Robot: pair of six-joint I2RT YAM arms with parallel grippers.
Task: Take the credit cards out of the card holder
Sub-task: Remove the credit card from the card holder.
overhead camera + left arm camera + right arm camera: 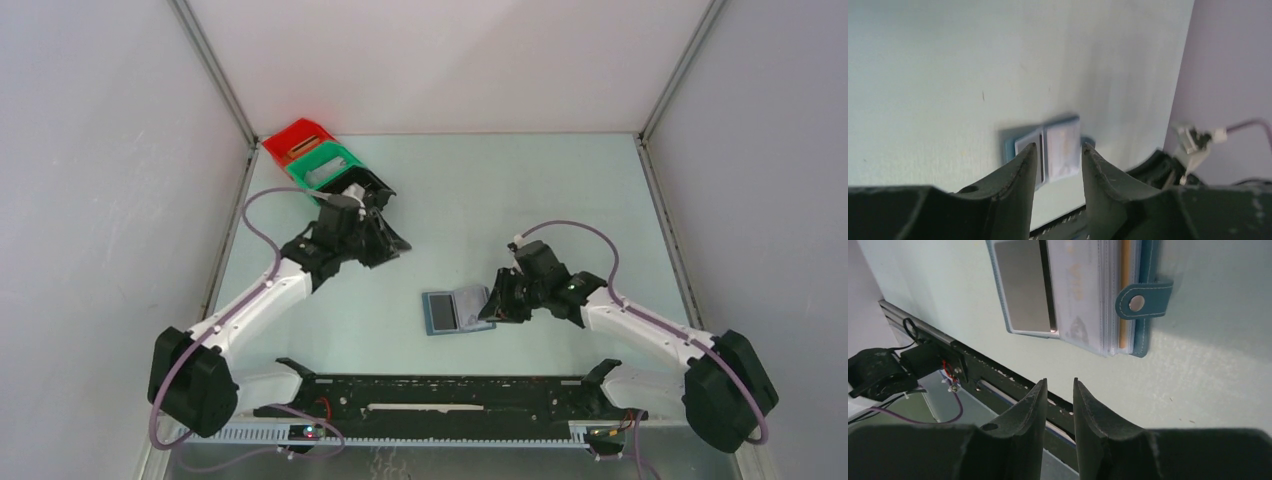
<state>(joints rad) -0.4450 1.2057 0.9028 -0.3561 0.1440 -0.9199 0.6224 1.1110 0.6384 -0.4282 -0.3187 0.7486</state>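
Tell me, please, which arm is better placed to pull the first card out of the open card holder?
Right: the right claw hovers just beside the open card holder, the silvery grey card close ahead. The left claw hangs farther off, by the black bin.

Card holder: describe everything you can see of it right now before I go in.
The card holder is a blue-teal, leather-looking bifold with pale stitching, lying open and flat on the table near the middle. One half shows a silvery grey card in a pocket; the other half holds clear sleeves with a tan edge among them. A strap tab with a metal snap sticks out beyond the sleeves. The right gripper is close by, apparently not touching it.
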